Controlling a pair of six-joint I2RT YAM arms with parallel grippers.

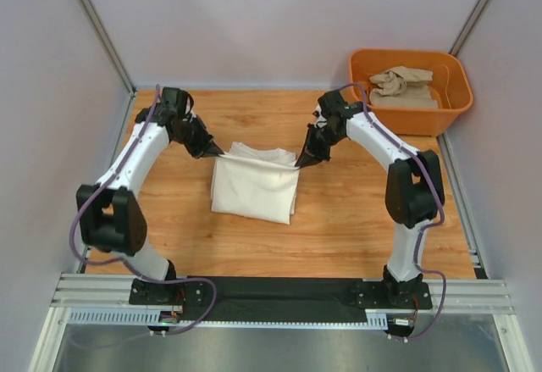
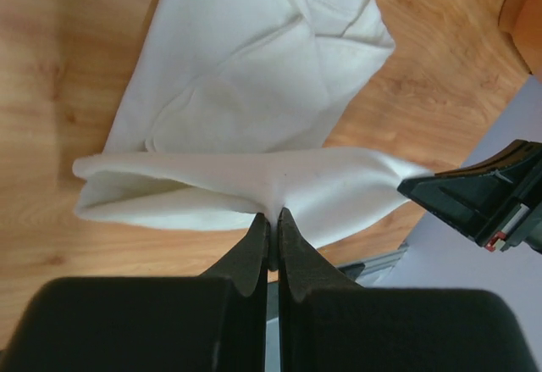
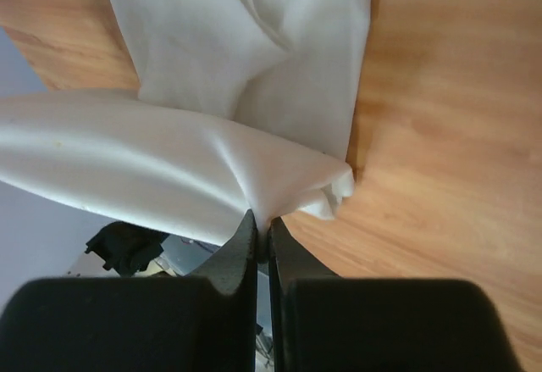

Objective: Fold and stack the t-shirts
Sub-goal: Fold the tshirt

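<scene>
The cream-white t-shirt lies partly folded in the middle of the table. My left gripper is shut on its far left corner and my right gripper is shut on its far right corner; both hold that far edge taut a little above the table. The left wrist view shows the pinched cloth at my left gripper. The right wrist view shows the cloth at my right gripper. The sandy beige t-shirt lies crumpled in the orange tub.
The orange plastic tub stands at the far right corner of the wooden table. Grey walls enclose the table on the left, back and right. A metal rail runs along the near edge at the arm bases.
</scene>
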